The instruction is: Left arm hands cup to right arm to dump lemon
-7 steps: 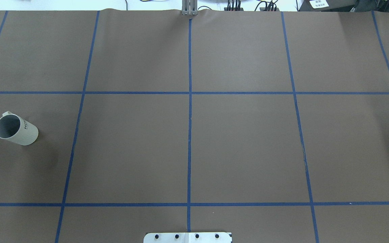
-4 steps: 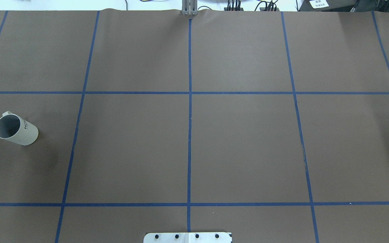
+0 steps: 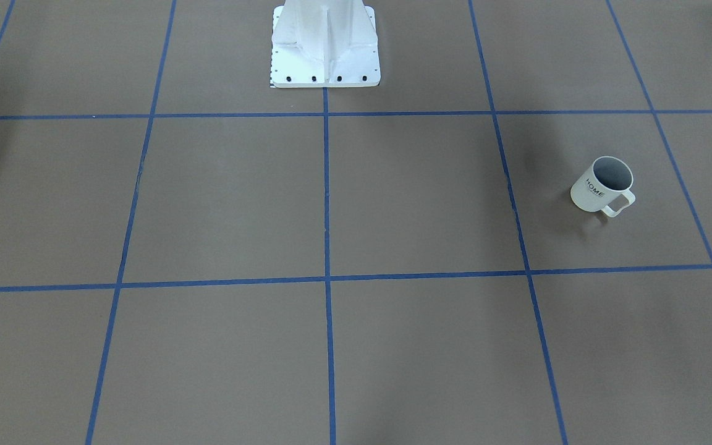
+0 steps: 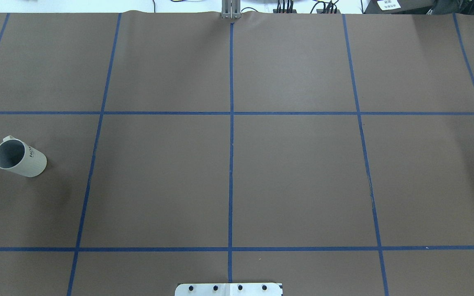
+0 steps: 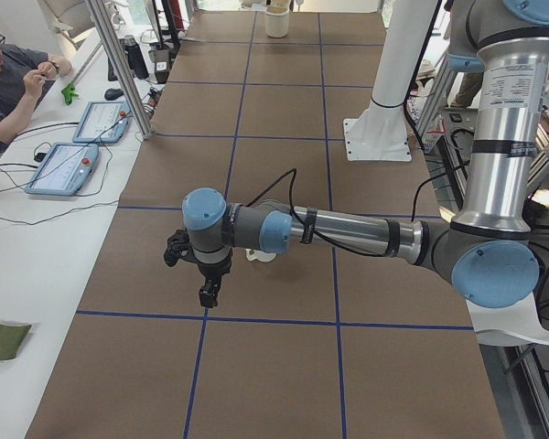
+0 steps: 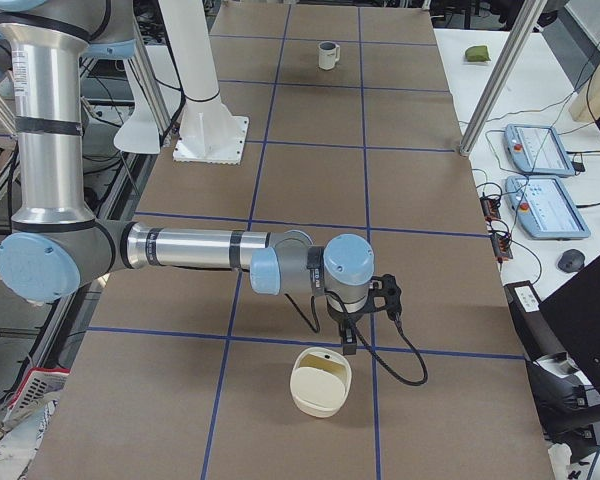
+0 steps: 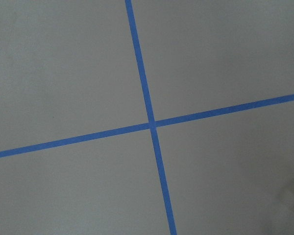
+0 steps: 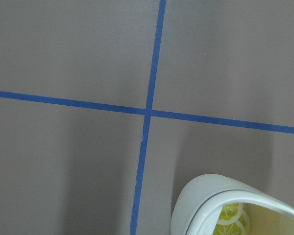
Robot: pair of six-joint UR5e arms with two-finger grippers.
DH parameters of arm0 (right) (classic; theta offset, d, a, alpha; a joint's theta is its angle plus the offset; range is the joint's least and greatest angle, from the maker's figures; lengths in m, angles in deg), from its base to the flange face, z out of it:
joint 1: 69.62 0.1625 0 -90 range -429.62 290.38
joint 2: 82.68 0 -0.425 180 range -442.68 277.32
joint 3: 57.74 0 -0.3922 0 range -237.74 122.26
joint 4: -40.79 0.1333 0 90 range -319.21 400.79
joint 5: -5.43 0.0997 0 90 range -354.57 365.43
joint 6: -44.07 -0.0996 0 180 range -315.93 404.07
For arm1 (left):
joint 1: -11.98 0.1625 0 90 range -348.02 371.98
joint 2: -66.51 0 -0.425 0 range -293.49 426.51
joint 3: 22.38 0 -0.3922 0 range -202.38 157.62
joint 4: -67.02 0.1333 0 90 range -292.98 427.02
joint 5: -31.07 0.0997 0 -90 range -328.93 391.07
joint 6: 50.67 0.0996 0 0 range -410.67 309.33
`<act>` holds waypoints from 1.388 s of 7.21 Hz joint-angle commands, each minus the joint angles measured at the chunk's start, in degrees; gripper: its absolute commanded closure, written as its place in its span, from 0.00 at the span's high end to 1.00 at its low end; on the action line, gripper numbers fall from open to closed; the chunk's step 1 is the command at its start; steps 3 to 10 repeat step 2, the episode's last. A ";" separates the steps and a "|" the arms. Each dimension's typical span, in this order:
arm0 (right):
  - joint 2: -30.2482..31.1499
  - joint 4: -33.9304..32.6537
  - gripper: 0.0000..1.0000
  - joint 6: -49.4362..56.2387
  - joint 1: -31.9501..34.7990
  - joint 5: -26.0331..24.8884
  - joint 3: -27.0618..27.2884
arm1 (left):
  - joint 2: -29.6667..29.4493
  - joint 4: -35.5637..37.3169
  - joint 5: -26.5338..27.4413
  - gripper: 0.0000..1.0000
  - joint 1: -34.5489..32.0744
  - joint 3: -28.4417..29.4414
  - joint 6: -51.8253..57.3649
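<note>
The cream-white cup (image 4: 19,158) with "HOME" lettering stands upright at the table's left side, and it also shows in the front view (image 3: 602,184). Its inside shows only grey; the lemon is not visible. No arm shows in the overhead or front views. In the left side view my left gripper (image 5: 206,294) hangs over the table close to a white bit of the cup (image 5: 261,257) behind the forearm. In the right side view my right gripper (image 6: 348,342) hangs just above a cream bin (image 6: 320,385). I cannot tell whether either gripper is open or shut.
The cream bin's rim (image 8: 206,193) shows in the right wrist view, with a yellow lemon-slice pattern inside. The robot's white base (image 3: 325,62) stands at the table's middle edge. Blue tape lines grid the brown table (image 4: 294,176). An operator (image 5: 9,78) sits at a side desk.
</note>
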 commanded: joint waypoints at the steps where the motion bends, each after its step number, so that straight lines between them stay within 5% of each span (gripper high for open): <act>1: -0.18 -0.01 1.00 0.09 -0.02 -0.09 -0.40 | -0.11 0.00 0.00 1.00 -0.02 0.05 0.00; 10: -0.18 0.08 1.00 0.09 -0.02 -0.09 -0.40 | -0.02 0.00 0.00 1.00 0.06 0.05 0.00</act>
